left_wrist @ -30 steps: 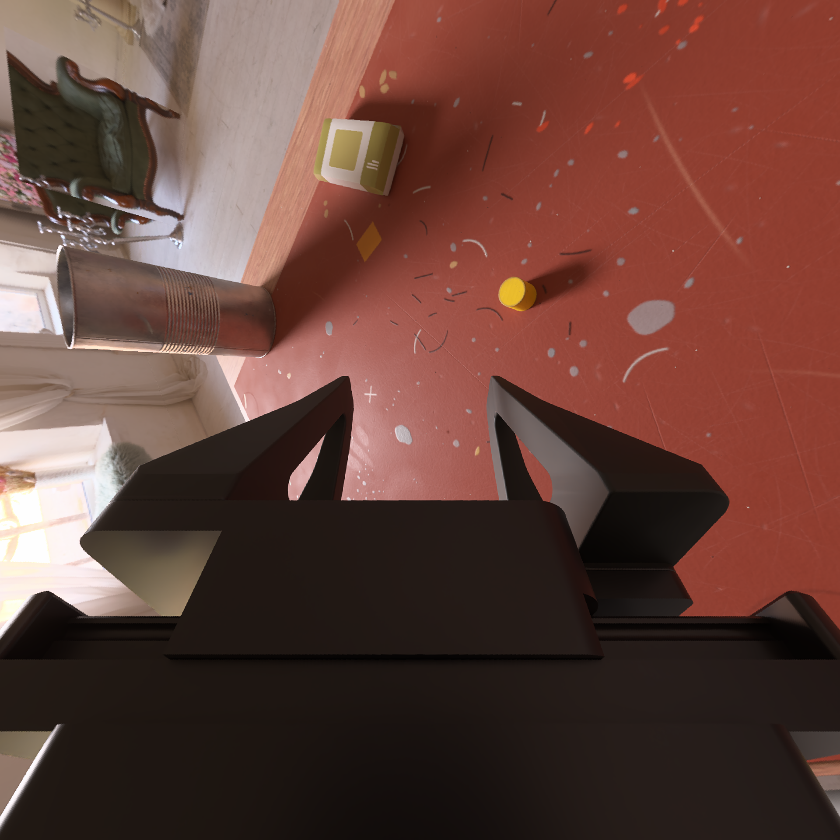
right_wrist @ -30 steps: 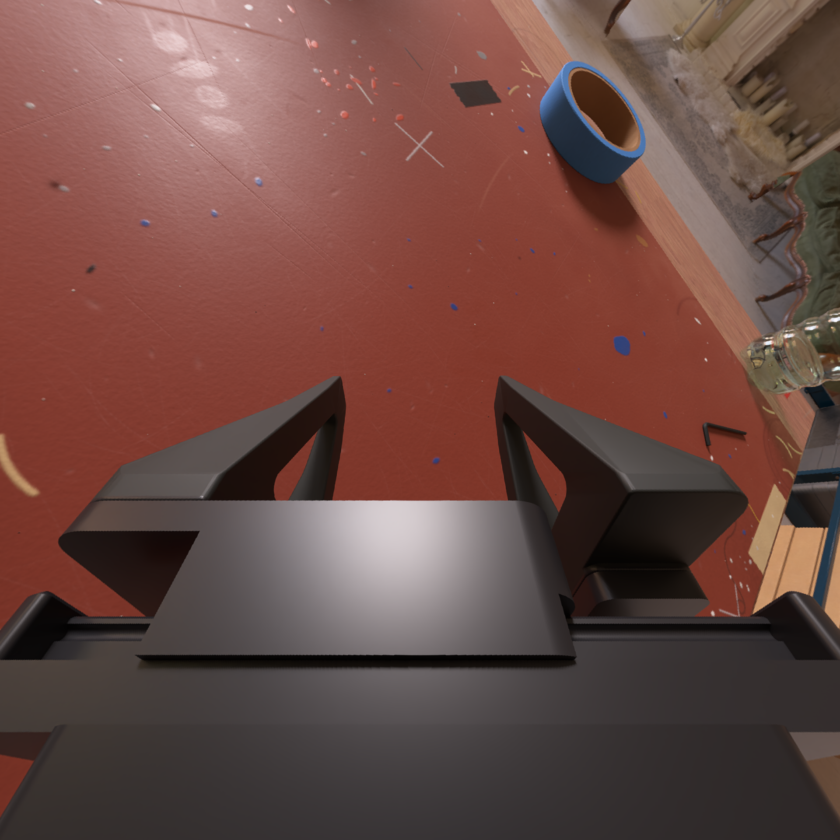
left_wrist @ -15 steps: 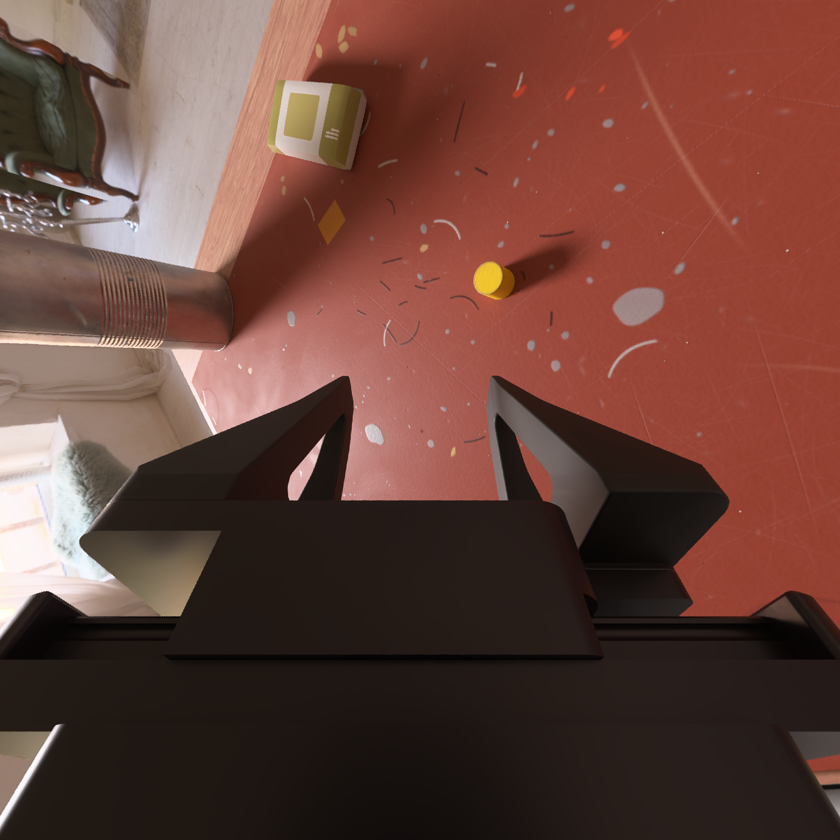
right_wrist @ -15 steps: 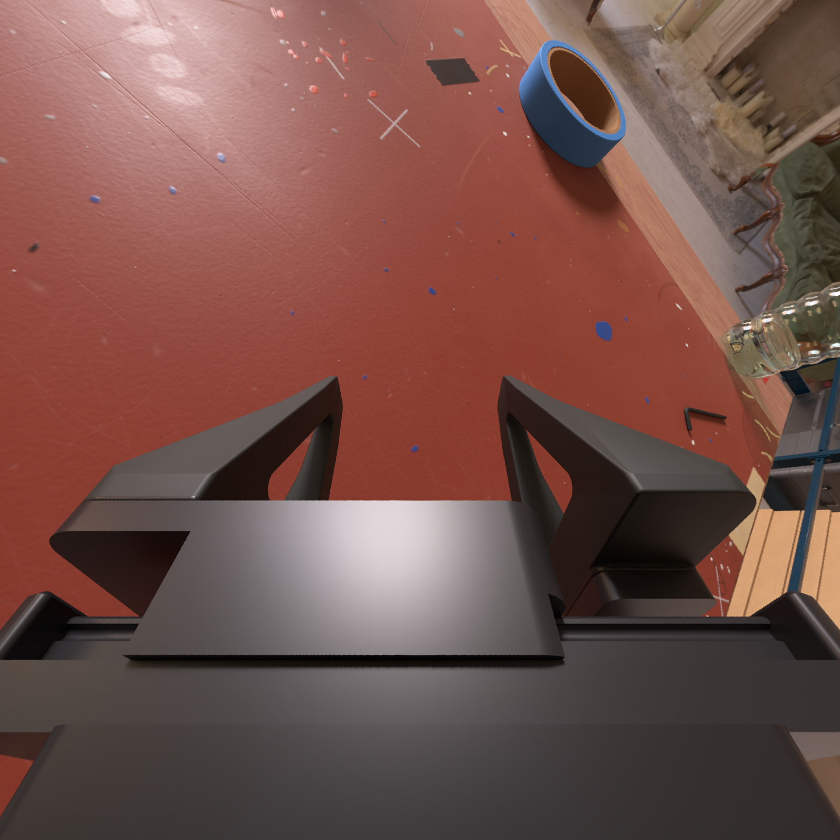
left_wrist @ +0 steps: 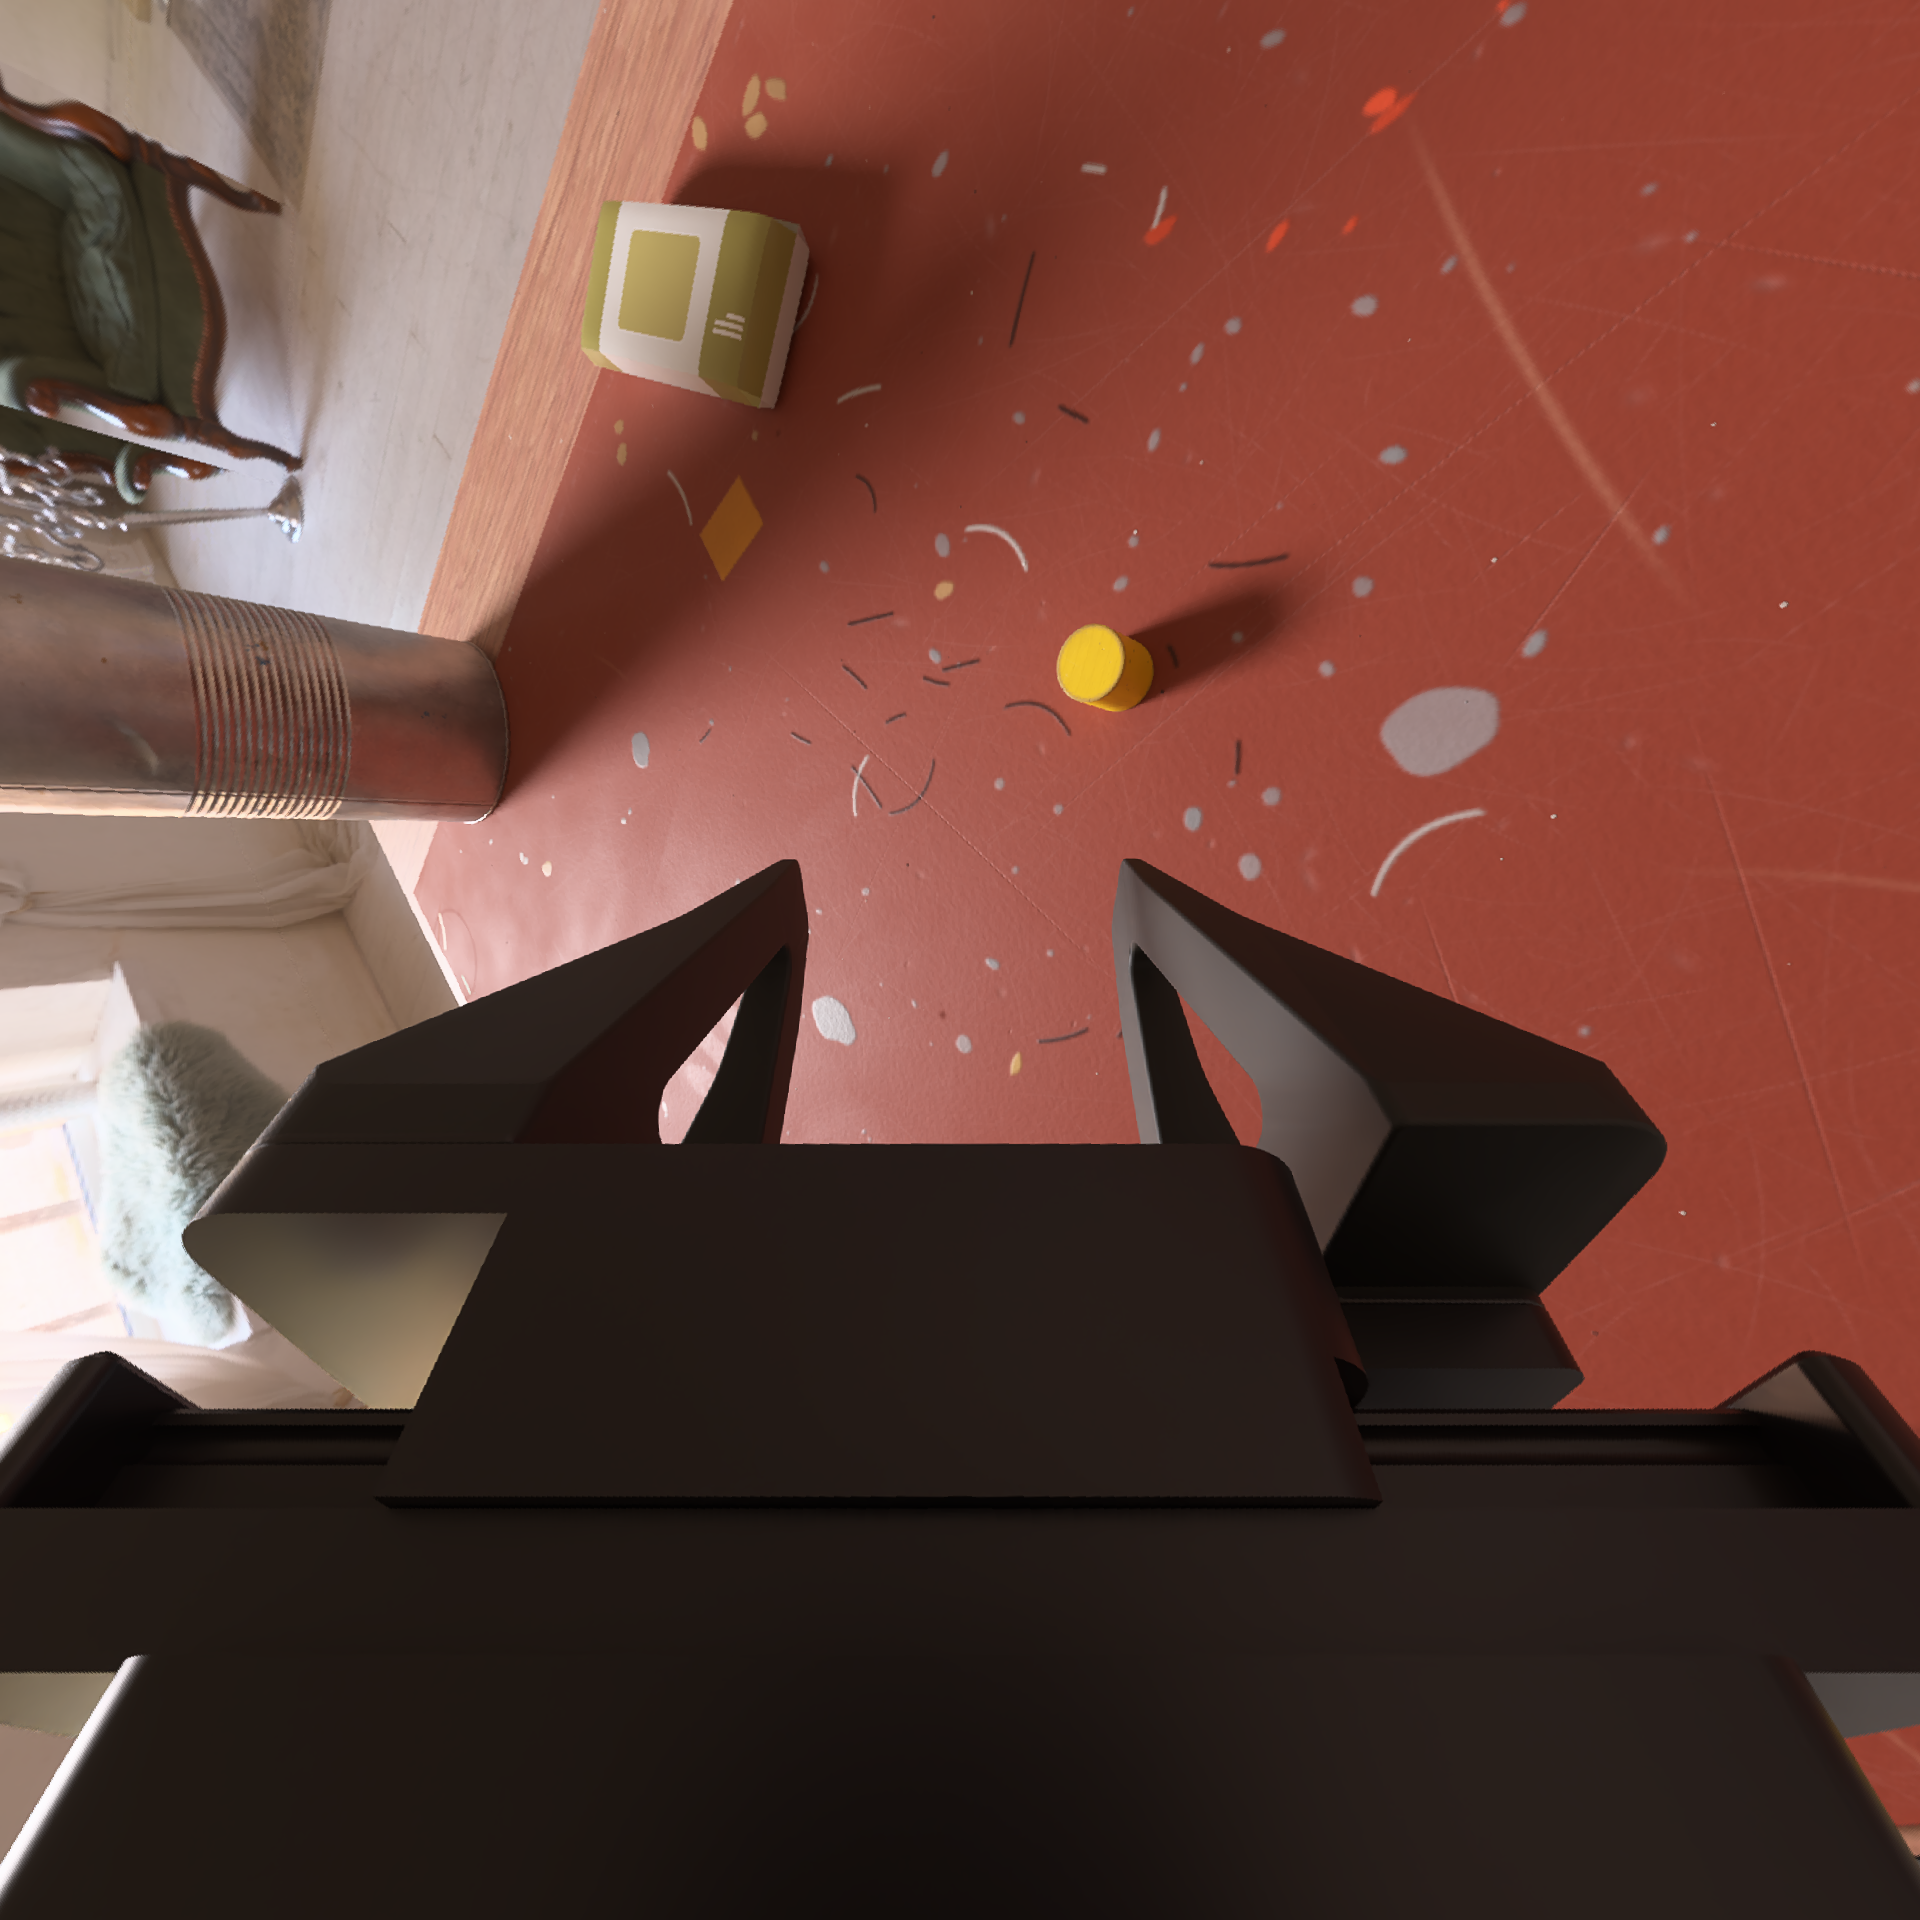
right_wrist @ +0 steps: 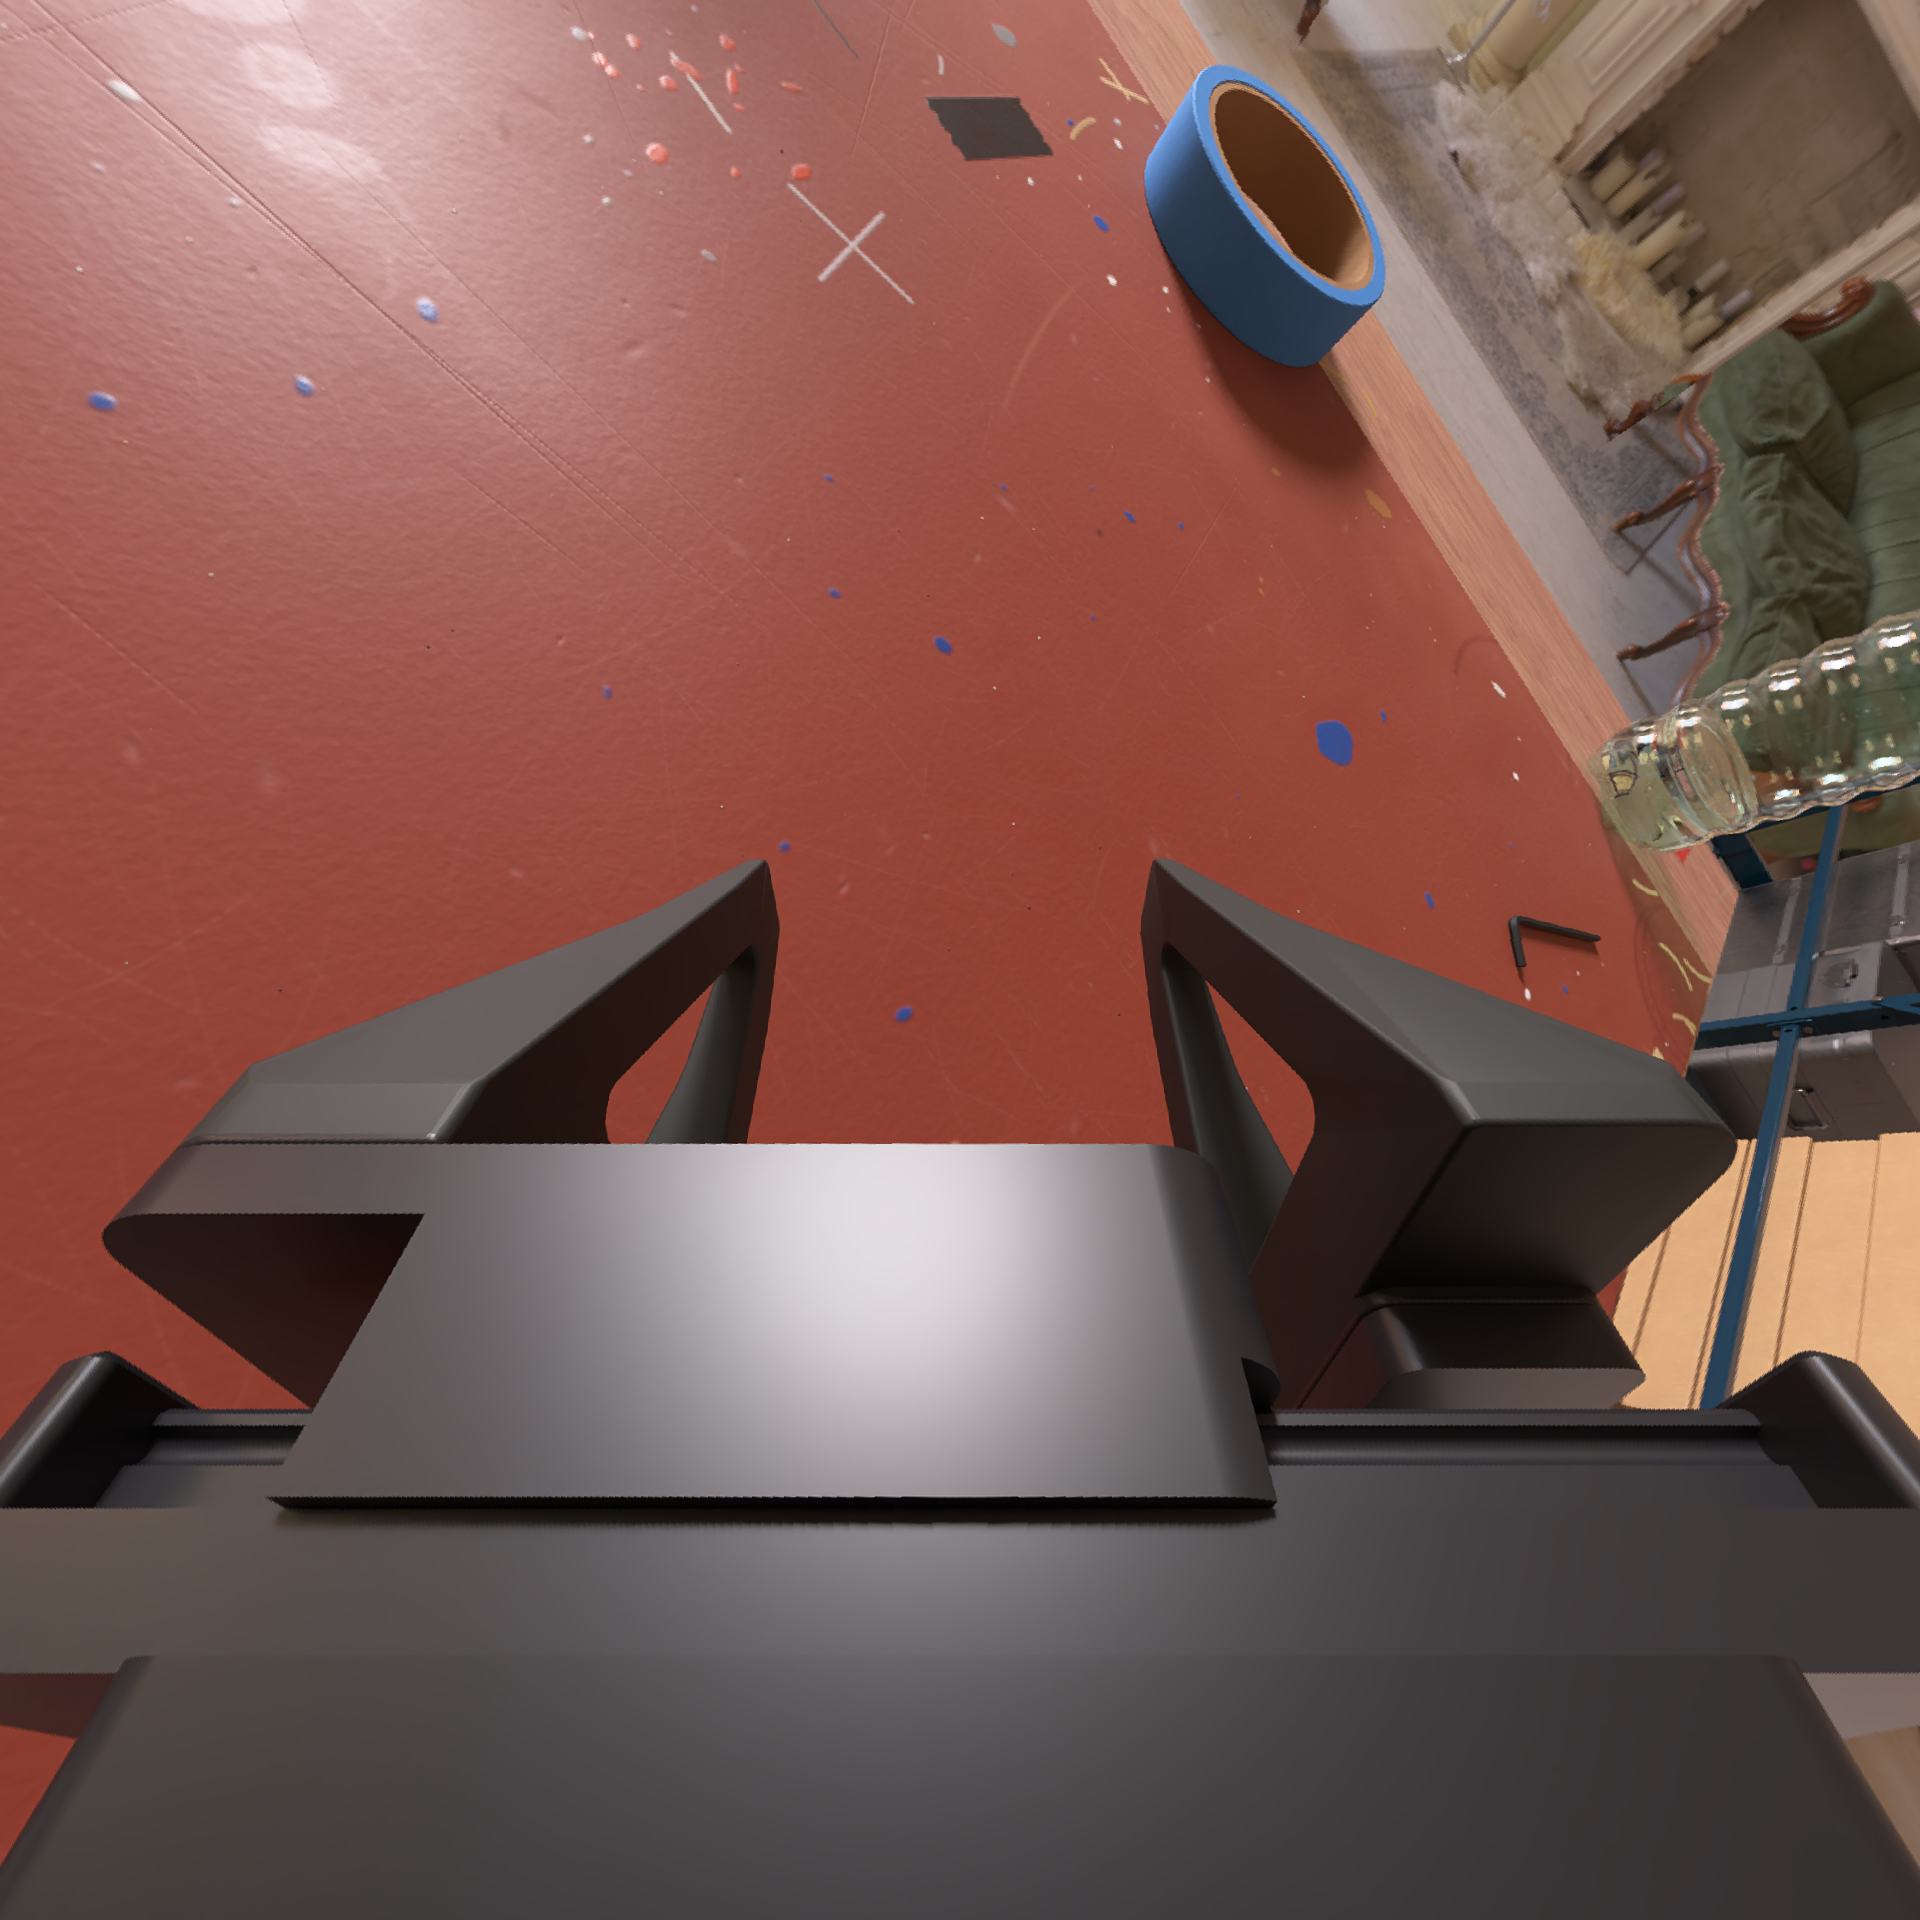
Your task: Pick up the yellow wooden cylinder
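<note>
The yellow wooden cylinder [left_wrist: 1103,667] stands upright on the red tabletop [left_wrist: 1558,520] in the left wrist view, ahead of my left gripper [left_wrist: 961,883] and slightly right of its centre line. The left gripper is open and empty, well short of the cylinder. My right gripper [right_wrist: 958,883] is open and empty above bare red tabletop [right_wrist: 520,623] in the right wrist view. The cylinder does not show in the right wrist view.
A green and white box [left_wrist: 694,301] lies near the table's left edge. A metal can [left_wrist: 249,707] stands at the left corner. In the right wrist view a blue tape roll [right_wrist: 1262,213], a clear bottle [right_wrist: 1756,743] and a small black hex key [right_wrist: 1548,935] sit near the right edge.
The left wrist view has shifted a little, so the cylinder and box sit slightly lower in frame than half a second ago. The right gripper has spread slightly wider and its view has shifted a little.
</note>
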Robot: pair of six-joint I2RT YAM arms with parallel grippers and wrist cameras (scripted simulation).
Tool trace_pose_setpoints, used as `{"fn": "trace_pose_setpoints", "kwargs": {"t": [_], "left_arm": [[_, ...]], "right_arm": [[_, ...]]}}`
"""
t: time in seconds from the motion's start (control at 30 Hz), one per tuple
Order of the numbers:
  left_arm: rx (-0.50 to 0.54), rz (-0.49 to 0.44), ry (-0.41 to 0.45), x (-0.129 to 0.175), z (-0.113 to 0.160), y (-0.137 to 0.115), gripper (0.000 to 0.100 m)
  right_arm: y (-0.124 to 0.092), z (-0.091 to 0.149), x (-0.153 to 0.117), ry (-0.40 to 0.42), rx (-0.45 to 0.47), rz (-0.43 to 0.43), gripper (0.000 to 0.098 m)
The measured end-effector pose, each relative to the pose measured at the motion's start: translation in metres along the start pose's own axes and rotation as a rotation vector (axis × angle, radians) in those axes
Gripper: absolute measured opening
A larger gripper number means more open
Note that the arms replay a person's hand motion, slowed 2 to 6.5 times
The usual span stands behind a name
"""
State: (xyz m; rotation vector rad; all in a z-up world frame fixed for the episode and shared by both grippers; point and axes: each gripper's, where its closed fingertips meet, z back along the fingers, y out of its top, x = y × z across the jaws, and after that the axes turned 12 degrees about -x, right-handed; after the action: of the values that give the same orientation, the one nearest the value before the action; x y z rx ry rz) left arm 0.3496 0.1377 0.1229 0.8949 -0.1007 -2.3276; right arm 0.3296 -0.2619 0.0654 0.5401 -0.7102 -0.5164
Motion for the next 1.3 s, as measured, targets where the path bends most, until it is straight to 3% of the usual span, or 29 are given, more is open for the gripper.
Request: {"fn": "trace_pose_setpoints", "kwargs": {"t": [0.43,0.83,1.3], "left_arm": [[0.024,-0.017,0.012,0.002,-0.001,0.015,0.050],[0.040,-0.044,0.021,0.004,0.000,0.030,0.050],[0.043,-0.042,0.049,-0.001,0.008,0.031,0.050]], "right_arm": [[-0.007,0.000,-0.006,-0.020,-0.023,0.046,0.0604],[-0.018,0.006,0.002,-0.037,-0.033,0.021,0.0604],[-0.012,0.005,-0.003,-0.019,-0.018,0.051,0.0606]]}}
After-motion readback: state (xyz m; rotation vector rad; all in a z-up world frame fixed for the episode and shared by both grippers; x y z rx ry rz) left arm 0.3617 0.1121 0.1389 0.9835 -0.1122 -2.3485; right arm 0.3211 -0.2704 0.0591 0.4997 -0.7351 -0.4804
